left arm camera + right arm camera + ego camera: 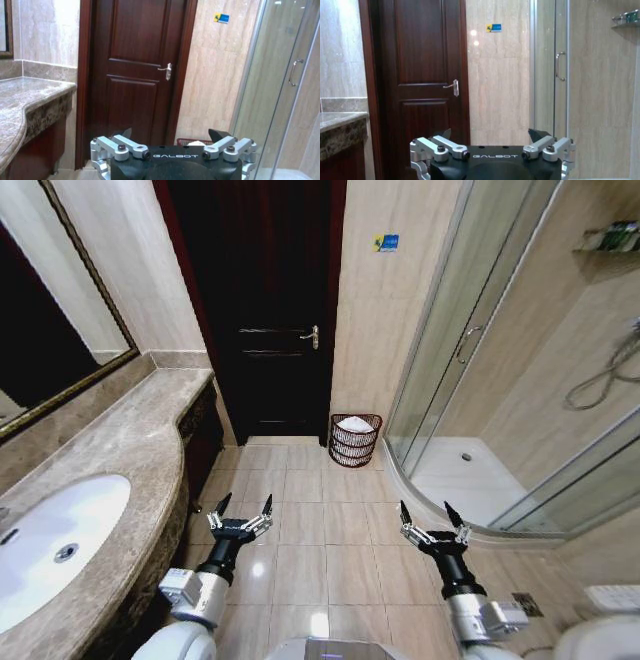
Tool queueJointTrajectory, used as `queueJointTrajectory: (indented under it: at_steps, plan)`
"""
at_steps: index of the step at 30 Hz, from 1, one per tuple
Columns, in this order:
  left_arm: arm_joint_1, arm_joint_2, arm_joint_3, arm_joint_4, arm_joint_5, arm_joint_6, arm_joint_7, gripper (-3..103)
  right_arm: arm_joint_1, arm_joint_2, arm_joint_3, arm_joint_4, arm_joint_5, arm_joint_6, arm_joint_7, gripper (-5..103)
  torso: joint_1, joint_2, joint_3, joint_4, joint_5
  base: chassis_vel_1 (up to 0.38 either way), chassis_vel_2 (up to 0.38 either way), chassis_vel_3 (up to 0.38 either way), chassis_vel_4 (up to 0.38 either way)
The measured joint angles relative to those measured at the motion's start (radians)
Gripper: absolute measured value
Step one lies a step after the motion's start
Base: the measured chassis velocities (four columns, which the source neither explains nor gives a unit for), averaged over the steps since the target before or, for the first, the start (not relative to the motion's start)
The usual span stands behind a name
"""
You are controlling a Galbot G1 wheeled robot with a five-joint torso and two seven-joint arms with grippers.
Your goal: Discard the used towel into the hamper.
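A bathroom seen from the robot's head, looking forward and down across a tiled floor. The hamper [355, 440], a small round dark reddish-brown openwork basket, stands on the floor against the far wall, between a dark wooden door [262, 300] and the glass shower enclosure [470, 350]. Something white, most likely the used towel [355, 424], already lies in its open top, so the discarding appears done or nearly done.

Both arms are held low and forward, well short of the hamper. The left claw [241, 513] hovers above the floor beside the marble bench [130, 440] that carries a white sink [50, 530]; its fingers are spread apart and hold nothing. The right claw [431, 516] hovers nearer the shower's curved threshold, likewise released and empty. Spread, empty fingers at a distance from the basket suit a robot with nothing left to carry.
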Motion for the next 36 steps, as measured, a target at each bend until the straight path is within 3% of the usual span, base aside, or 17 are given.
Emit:
queueJointTrajectory:
  at_steps: [36]
  plan:
    - [0.0,0.0,0.0,0.0,0.0,0.0,0.0,100,0.0,0.0,0.0,0.0,0.0,0.0,0.0,100,0.0,0.0,0.0,0.0,0.0,0.0,0.0,0.0,0.0]
